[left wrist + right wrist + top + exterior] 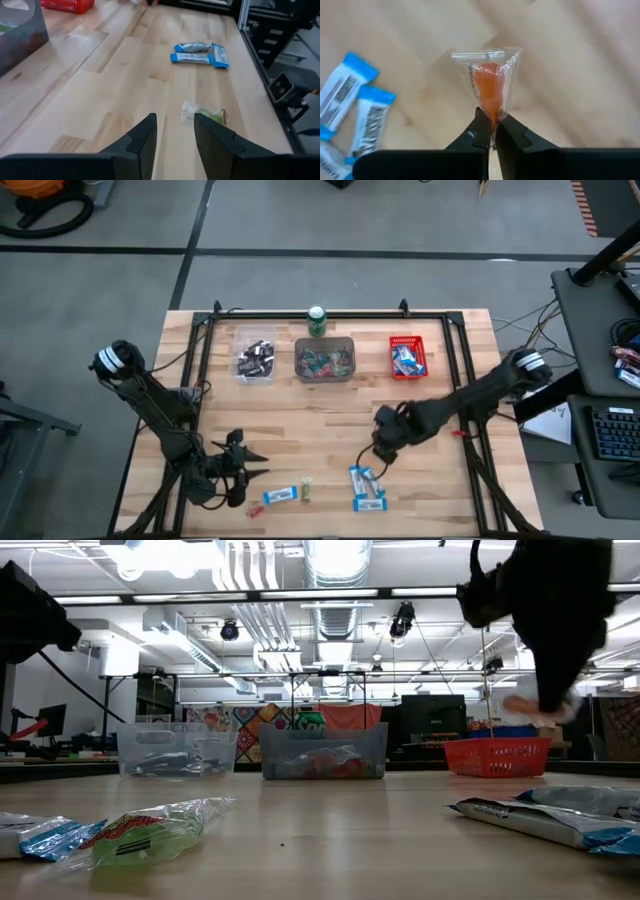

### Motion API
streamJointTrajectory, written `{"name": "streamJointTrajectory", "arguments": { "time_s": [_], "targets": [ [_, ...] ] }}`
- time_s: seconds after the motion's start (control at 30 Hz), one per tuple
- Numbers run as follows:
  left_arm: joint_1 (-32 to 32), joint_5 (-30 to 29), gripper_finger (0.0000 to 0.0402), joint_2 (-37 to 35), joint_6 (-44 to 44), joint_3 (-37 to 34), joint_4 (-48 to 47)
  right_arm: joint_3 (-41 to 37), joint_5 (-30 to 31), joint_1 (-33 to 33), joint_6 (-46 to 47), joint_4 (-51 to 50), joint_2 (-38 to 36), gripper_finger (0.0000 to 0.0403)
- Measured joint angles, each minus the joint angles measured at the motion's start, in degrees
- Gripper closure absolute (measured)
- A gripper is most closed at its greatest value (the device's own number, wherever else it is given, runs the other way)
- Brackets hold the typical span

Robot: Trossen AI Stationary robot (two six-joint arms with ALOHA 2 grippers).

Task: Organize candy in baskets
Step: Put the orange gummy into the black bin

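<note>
Pale wood planks form the tabletop (300,420) seen from above, where three baskets line the far edge: a clear basket (255,355) of dark bars on the left, a grey basket (325,360) of mixed small pieces in the middle, a red basket (408,356) with blue-and-white bars on the right. A green can (317,321) stands just behind the grey one. The right tool (381,448) hangs right of centre, near a cluster of blue-and-white bars (366,488). The left tool (243,468) sits at the near left, beside one blue-and-white bar (279,495) and a green candy (306,493).

At table height, the green candy (150,833) lies near left and the blue-and-white bars (560,815) near right, with the three baskets in a row beyond; the dark right arm (555,610) hangs at the upper right.

From the left wrist, the left tool (174,137) stands spread over bare wood, holding nothing, the green candy (206,114) just beyond its fingertips (148,125).

From the right wrist, the right tool (490,130) is pressed together, pinching a clear-wrapped orange-red candy (489,82) by its lower end above the wood, blue-and-white bars (355,107) off to one side.
</note>
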Motion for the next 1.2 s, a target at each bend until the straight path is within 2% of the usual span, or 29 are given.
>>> {"name": "streamJointTrajectory", "arguments": {
  "time_s": [0.2,0.4,0.6,0.73,0.9,1.0,1.2],
  "targets": [
    [0.01,-1.67,0.0287,0.1,-0.76,1.44,0.21,-0.12,5.63,-3.82,-2.8,-6.79,-7.89,0.0392],
    [0.01,-5.76,0.0287,0.14,-0.84,3.3,0.21,-0.13,13.16,-7.69,-8.07,-8.52,-12.98,0.0392],
    [0.01,-9.47,0.0287,1.53,-0.69,5.11,0.21,-0.22,15.36,-13.69,-22.0,-3.36,-13.9,0.0392],
    [0.06,-12.22,0.0287,3.6,-0.78,6.02,0.14,-1.46,15.32,-18.18,-35.78,9.84,-13.64,0.0392],
    [0.39,-14.8,0.0287,7.03,-0.8,8.37,0.17,-5.72,15.4,-25.04,-51.48,34.97,-13.64,0.0392],
    [0.64,-16.14,0.0287,8.79,-0.78,10.02,0.18,-9.27,15.46,-28.36,-55.07,51.76,-12.93,0.0392],
    [1.8,-17.79,0.0287,11.15,3.02,12.87,0.01,-15.7,15.32,-31.46,-56.19,74.72,-8.29,0.0389]
  ]
}}
